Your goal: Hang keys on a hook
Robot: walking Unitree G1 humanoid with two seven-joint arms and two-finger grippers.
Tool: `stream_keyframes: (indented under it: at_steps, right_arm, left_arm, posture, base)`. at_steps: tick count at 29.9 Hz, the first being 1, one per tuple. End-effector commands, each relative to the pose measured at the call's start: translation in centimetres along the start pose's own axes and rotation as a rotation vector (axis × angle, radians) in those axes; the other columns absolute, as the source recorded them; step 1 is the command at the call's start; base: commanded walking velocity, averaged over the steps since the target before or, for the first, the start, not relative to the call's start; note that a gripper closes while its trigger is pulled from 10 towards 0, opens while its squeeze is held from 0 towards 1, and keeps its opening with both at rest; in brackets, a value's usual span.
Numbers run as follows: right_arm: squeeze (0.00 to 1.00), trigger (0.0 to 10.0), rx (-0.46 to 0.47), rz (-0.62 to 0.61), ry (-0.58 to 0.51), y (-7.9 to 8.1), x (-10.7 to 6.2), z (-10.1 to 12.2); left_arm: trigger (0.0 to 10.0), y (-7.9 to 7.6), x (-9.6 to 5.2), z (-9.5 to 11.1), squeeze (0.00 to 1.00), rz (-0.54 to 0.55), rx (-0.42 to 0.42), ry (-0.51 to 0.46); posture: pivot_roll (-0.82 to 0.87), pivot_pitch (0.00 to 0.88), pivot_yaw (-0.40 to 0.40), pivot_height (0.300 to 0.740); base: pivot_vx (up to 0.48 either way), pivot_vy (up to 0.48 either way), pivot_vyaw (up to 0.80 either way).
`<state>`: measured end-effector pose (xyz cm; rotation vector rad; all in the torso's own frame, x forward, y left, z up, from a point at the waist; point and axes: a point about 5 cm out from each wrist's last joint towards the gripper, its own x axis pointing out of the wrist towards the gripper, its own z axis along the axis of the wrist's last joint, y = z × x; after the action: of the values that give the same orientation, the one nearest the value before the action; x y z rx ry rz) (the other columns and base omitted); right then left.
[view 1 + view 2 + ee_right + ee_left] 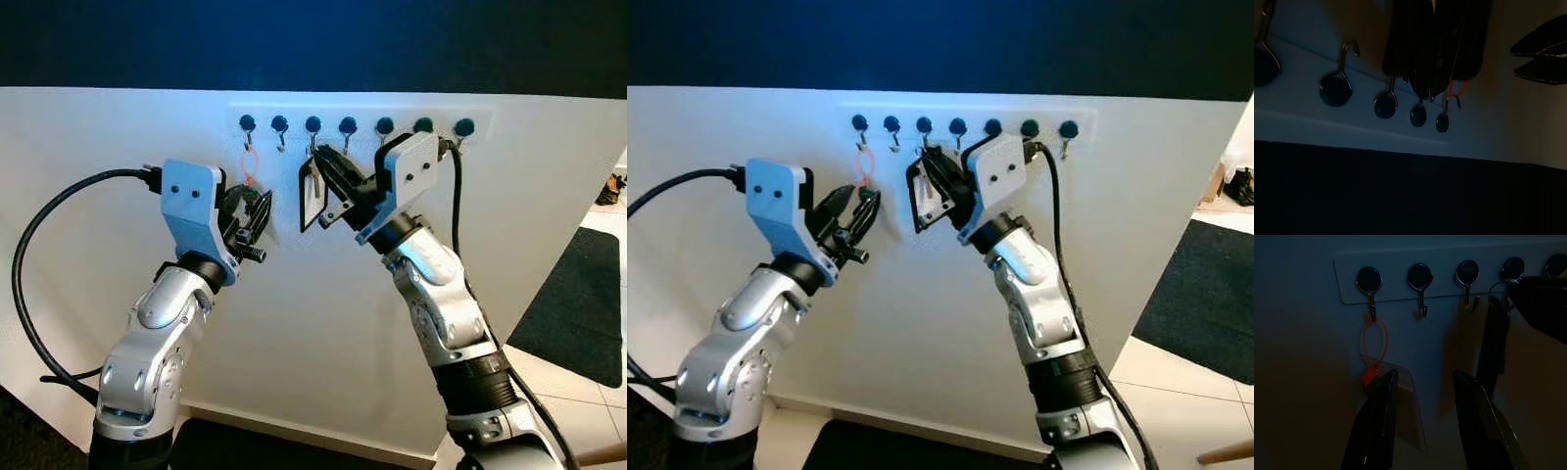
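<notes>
A white wall panel (323,323) carries a white hook rail (358,122) near its top edge, below a dark blue band. The rail holds seven metal hooks with dark round heads in one row. The first hook from the left (247,125) bears an orange loop (250,164) with a clear plastic tag (1400,406) hanging beneath it. A dark key tag (312,194) on a metal ring hangs by the third hook (313,126). The remaining hooks are bare.
</notes>
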<state>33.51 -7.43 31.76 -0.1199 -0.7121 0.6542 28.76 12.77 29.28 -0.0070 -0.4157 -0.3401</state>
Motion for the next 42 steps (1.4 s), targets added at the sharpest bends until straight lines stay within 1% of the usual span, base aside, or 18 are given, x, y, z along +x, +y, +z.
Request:
stream_keyframes:
  at_steps: [1, 7, 9, 11, 17, 22, 25, 28, 30, 35, 37, 38, 41, 42]
  right_arm:
    - [0.0, 10.0, -0.005, 0.018, -0.023, 0.3, 0.4, 0.3]
    - [0.0, 10.0, -0.016, -0.007, -0.004, -0.1, 0.8, -0.1]
    - [0.0, 10.0, 0.007, -0.048, 0.041, -0.5, 1.2, -0.8]
    - [0.0, 10.0, 0.001, -0.065, 0.061, -0.7, 1.4, -1.1]
    - [0.0, 10.0, 0.013, -0.073, 0.073, -0.8, 1.9, -1.3]
    - [0.0, 10.0, 0.041, -0.08, 0.086, -0.8, 2.1, -1.6]
    - [0.0, 10.0, 0.056, -0.085, 0.103, -0.9, 2.0, -2.0]
    - [0.0, 10.0, 0.081, -0.097, 0.148, -0.9, 1.8, -2.9]
    - [0.0, 10.0, 0.099, -0.083, 0.165, -0.7, 1.4, -3.2]
    - [0.0, 10.0, 0.105, -0.069, 0.185, -0.2, 0.7, -3.8]
    - [0.0, 10.0, 0.099, -0.065, 0.189, -0.1, 0.6, -3.9]
    - [0.0, 10.0, 0.078, -0.055, 0.19, 0.0, 0.4, -4.0]
    - [0.0, 10.0, 0.049, -0.027, 0.169, 0.3, 0.3, -3.6]
    - [0.0, 10.0, 0.036, -0.009, 0.147, 0.5, 0.4, -3.3]
  left_arm:
    - [10.0, 0.1, -0.3, -0.2, 0.0, 0.005, 0.001, 0.013]
    - [10.0, -0.1, -0.1, -0.2, 0.0, -0.003, -0.003, 0.014]
    - [10.0, -0.2, -0.1, -0.3, 0.0, -0.008, -0.004, 0.016]
    - [10.0, -0.2, -0.1, -0.3, 0.0, -0.009, -0.005, 0.017]
    - [10.0, -0.3, -0.1, -0.3, 0.0, -0.012, -0.007, 0.016]
    - [10.0, -0.4, -0.2, -0.3, 0.0, -0.011, -0.008, 0.019]
    - [10.0, -0.3, -0.2, -0.3, 0.0, -0.011, -0.009, 0.021]
    - [10.0, -0.4, -0.2, -0.4, 0.0, -0.012, -0.01, 0.023]
    - [10.0, -0.4, -0.1, -0.4, 0.0, -0.014, -0.012, 0.023]
    - [10.0, -0.5, 0.0, -0.4, 0.0, -0.019, -0.014, 0.025]
    - [10.0, -0.5, 0.0, -0.4, 0.0, -0.02, -0.015, 0.026]
    - [10.0, -0.6, 0.0, -0.4, 0.0, -0.022, -0.017, 0.026]
    - [10.0, -0.6, 0.0, -0.5, 0.0, -0.025, -0.018, 0.027]
    - [10.0, -0.7, 0.0, -0.5, 0.0, -0.026, -0.018, 0.027]
  posture:
    - [0.06, 0.128, 0.06, 0.74]
    - [0.06, 0.129, 0.064, 0.74]
    - [0.06, 0.129, 0.067, 0.74]
    - [0.06, 0.129, 0.067, 0.74]
    - [0.06, 0.132, 0.065, 0.74]
    - [0.07, 0.132, 0.063, 0.74]
    - [0.06, 0.133, 0.063, 0.74]
    - [0.06, 0.133, 0.066, 0.74]
    - [0.06, 0.134, 0.069, 0.74]
    - [0.06, 0.134, 0.072, 0.74]
    - [0.06, 0.135, 0.073, 0.74]
    - [0.06, 0.135, 0.074, 0.74]
    - [0.06, 0.134, 0.074, 0.74]
    - [0.06, 0.133, 0.074, 0.74]
  base:
    - [0.0, 0.0, 0.0]
    - [0.0, 0.0, 0.0]
    - [0.0, 0.0, 0.0]
    - [0.0, 0.0, 0.0]
    - [0.0, 0.0, 0.0]
    - [0.0, 0.0, 0.0]
    - [0.0, 0.0, 0.0]
    - [0.0, 0.0, 0.0]
    - [0.0, 0.0, 0.0]
    - [0.0, 0.0, 0.0]
    - [0.0, 0.0, 0.0]
    - [0.0, 0.0, 0.0]
    - [0.0, 0.0, 0.0]
    - [0.0, 0.0, 0.0]
